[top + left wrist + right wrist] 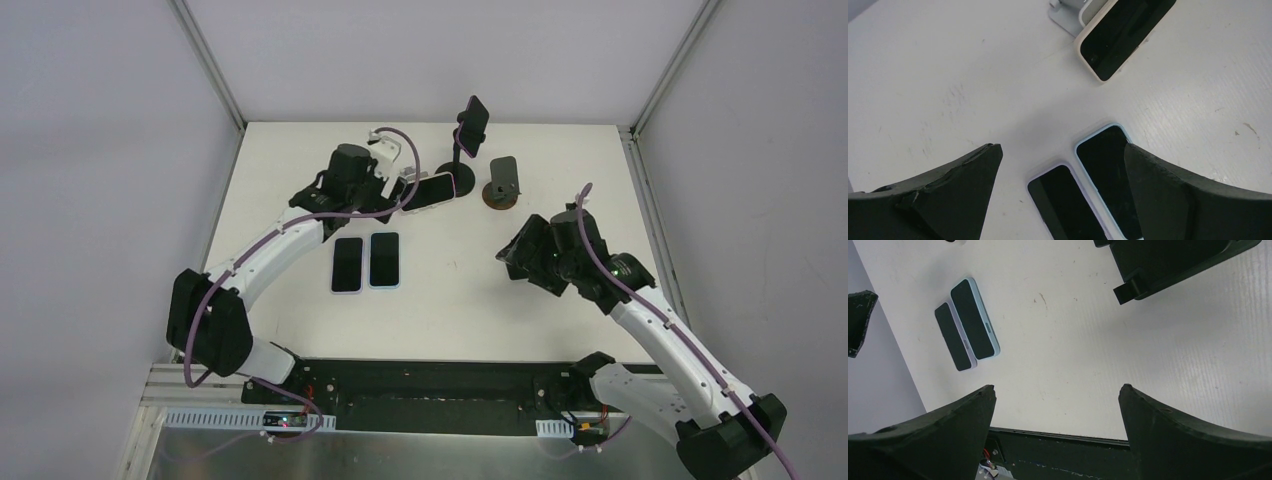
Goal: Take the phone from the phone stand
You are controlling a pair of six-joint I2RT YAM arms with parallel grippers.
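A cream-cased phone [432, 190] leans on a low white stand [405, 183]; in the left wrist view the phone [1123, 35] and stand [1065, 10] sit at the top edge. Another dark phone [475, 125] is clamped on a tall black pole stand [456, 168] at the back. My left gripper [345, 205] is open and empty above the table, just left of the cream phone; it also shows in the left wrist view [1060, 147]. My right gripper [518, 255] is open and empty at mid right, and shows in the right wrist view [1055, 387].
Two phones lie flat side by side: a lilac-cased one [347, 264] [1063, 205] [953, 342] and a blue-cased one [384, 259] [1108, 180] [973, 317]. An empty dark stand on a brown base [503, 180] stands right of the pole stand.
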